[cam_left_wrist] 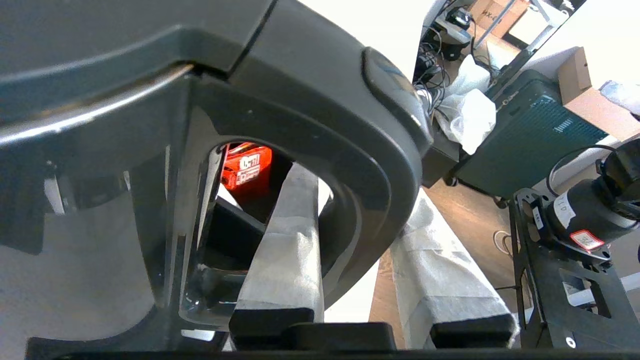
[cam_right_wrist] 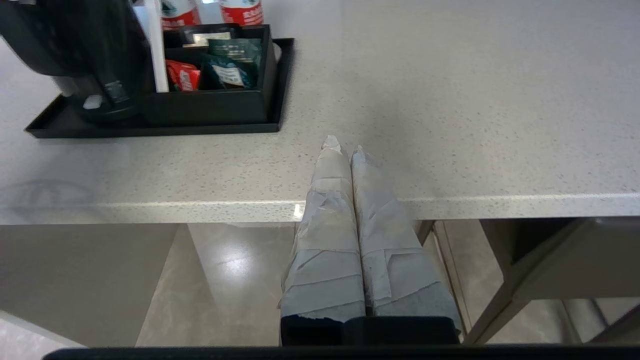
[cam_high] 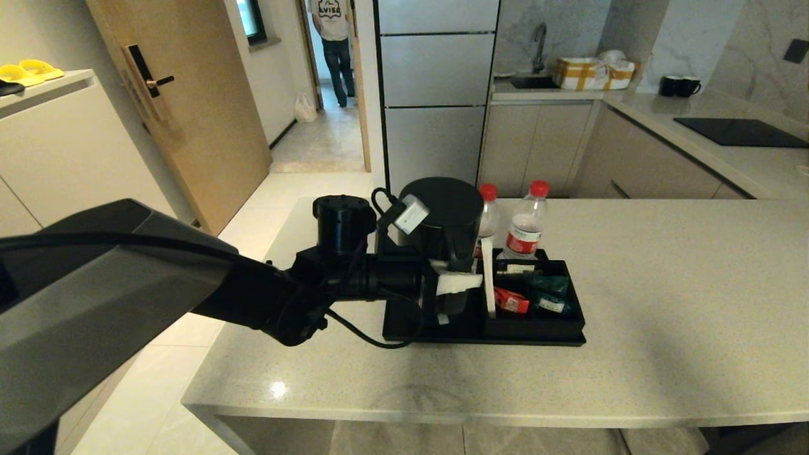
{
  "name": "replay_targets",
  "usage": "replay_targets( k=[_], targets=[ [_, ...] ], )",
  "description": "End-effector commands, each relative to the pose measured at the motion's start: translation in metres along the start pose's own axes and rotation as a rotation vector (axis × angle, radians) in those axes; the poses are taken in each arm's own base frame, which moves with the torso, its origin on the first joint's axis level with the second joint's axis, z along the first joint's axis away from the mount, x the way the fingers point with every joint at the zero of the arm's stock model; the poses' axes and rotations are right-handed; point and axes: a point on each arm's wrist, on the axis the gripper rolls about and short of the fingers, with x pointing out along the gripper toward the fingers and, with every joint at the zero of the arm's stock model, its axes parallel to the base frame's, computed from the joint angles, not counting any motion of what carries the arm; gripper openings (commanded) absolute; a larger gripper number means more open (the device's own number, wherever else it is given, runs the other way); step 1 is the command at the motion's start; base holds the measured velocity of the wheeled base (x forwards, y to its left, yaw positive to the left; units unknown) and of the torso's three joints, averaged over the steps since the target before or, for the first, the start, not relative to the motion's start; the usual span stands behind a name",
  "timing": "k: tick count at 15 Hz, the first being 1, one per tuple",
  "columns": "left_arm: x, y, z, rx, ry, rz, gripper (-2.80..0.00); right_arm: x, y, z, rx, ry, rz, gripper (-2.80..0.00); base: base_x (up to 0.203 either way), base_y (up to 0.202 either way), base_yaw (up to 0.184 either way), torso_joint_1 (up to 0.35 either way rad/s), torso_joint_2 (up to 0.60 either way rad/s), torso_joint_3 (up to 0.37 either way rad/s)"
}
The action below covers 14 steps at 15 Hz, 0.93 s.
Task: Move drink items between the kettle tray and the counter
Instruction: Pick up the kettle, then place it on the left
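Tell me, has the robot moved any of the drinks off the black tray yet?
Not yet. The kettle and both water bottles are on the tray, none on the counter. In hand: the left tool has one finger through the kettle handle. The right tool waits shut by the counter edge. All moving is left.

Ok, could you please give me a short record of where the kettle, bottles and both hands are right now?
kettle: upright on the tray
left hand: closed on the kettle's handle, one finger through the loop
right hand: shut, parked by the counter's near edge
water bottles: two, upright at the tray's far side
sachets: in the tray's compartment
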Motion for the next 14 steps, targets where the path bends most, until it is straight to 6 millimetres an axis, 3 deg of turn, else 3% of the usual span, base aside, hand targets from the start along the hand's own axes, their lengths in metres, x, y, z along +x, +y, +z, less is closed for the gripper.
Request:
replay_targets(
  k=[1, 9, 14],
  targets=[
    [-0.004, -0.004, 0.011, 0.025, -0.025, -0.003, -2.80, 0.000, 0.000, 0.000, 0.000, -0.002, 0.000, -2.80, 0.000, 0.000, 0.000, 0.000, 0.00, 0.000],
    [-0.014, -0.012, 0.043, 0.107, -0.086, 0.112, -2.80, 0.000, 0.000, 0.000, 0.000, -0.002, 0.000, -2.80, 0.000, 0.000, 0.000, 0.000, 0.00, 0.000],
    [-0.017, -0.014, 0.051, 0.189, -0.051, 0.179, -2.80, 0.000, 0.000, 0.000, 0.000, -0.002, 0.000, -2.80, 0.000, 0.000, 0.000, 0.000, 0.00, 0.000]
  ],
)
